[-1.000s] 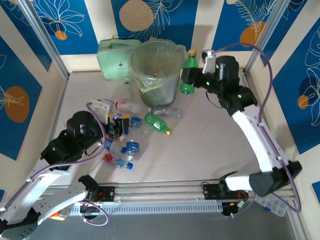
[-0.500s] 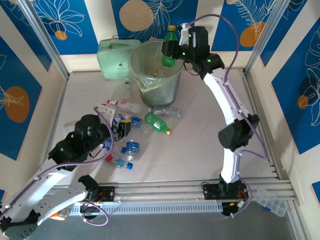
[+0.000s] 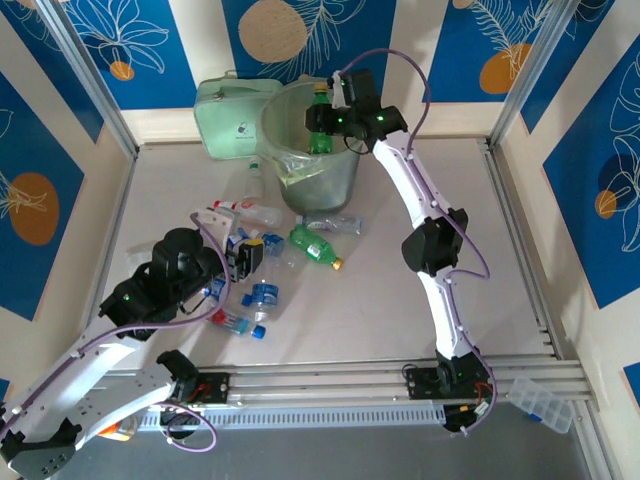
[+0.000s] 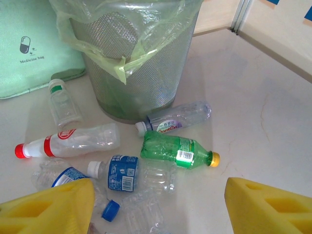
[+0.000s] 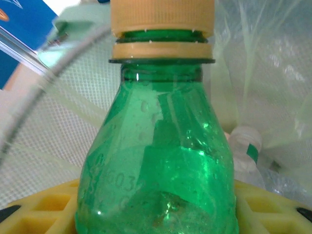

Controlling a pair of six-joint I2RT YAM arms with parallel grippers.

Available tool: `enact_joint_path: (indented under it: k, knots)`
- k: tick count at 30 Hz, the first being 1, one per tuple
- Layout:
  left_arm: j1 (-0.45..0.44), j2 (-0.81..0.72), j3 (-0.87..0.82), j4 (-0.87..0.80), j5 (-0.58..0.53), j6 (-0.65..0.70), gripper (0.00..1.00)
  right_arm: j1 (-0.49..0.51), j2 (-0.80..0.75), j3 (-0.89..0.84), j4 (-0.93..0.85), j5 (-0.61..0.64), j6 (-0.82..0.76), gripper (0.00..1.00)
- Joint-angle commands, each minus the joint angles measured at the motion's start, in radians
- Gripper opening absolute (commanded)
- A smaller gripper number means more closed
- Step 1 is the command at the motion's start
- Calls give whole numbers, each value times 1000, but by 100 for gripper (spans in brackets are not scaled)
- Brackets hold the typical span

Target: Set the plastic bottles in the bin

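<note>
Right claw (image 3: 322, 122) is clenched on a green bottle (image 3: 318, 142), held upright over the bin (image 3: 335, 185) mouth, just inside its rim, near the surface (image 3: 500, 250) far edge with a case (image 3: 225, 120) beside it. Left claw (image 3: 243, 255) hangs released above loose bottles (image 3: 262, 295) lying between the bin and the left near corner. Bare surface stretches toward the right edge.

1. The bin (image 3: 325, 185) stands at the back of the table (image 3: 500, 260), with the case (image 3: 228, 120) just behind it on the left.
2. The held bottle (image 3: 321, 142) hangs over the bin's mouth in the right gripper (image 3: 324, 122).
3. The loose bottles (image 3: 262, 295) lie in front of the bin and to its left, with one bottle (image 3: 335, 224) just beside its base.
4. The left gripper (image 3: 243, 257) hovers over the loose bottles.
</note>
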Motion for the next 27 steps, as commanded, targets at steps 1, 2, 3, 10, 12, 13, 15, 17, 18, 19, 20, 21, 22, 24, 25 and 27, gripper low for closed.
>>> enact_joint_path:
  k: [1, 2, 3, 10, 12, 13, 15, 17, 18, 19, 20, 21, 22, 24, 25, 27]
  knots:
    - [7, -3, -1, 19, -17, 6, 71, 26, -4, -30, -17, 36, -32, 53]
    - [7, -4, -1, 21, -17, 7, 71, 28, 1, -34, -17, 39, -32, 57]
    - [7, -4, -1, 20, -18, 7, 71, 28, 5, -32, -21, 37, -33, 61]
    - [7, -9, -1, 17, -28, 8, 73, 26, 6, 1, -46, 50, -29, 73]
    - [7, -9, -1, 15, -28, 8, 74, 25, -4, 16, -57, 50, -30, 74]
    - [7, -8, -1, 16, -29, 8, 74, 25, -11, 22, -62, 51, -31, 74]
    - [7, -7, -1, 15, -32, 10, 74, 25, -38, 27, -67, 46, -36, 74]
    - [7, -5, 2, 13, -37, 8, 75, 26, -71, 28, -69, 37, -41, 74]
    - [7, -7, 4, 10, -37, 5, 75, 26, -92, 26, -72, 34, -43, 73]
    - [7, -8, 5, 8, -37, 3, 75, 26, -113, 21, -71, 35, -44, 73]
    - [7, -9, 6, 8, -36, 0, 75, 26, -140, 12, -72, 34, -43, 73]
    - [7, -10, 9, 6, -33, -4, 75, 26, -168, 0, -70, 33, -42, 73]
    - [7, -9, 15, 2, -28, -10, 75, 26, -195, -12, -69, 30, -40, 73]
    - [7, -3, 33, -18, -13, -30, 75, 31, -258, -41, -70, 25, -40, 72]
    - [7, -1, 40, -25, -3, -39, 75, 35, -286, -58, -70, 26, -40, 72]
    - [7, 4, 56, -40, 13, -60, 75, 49, -361, -120, -63, 33, -47, 72]
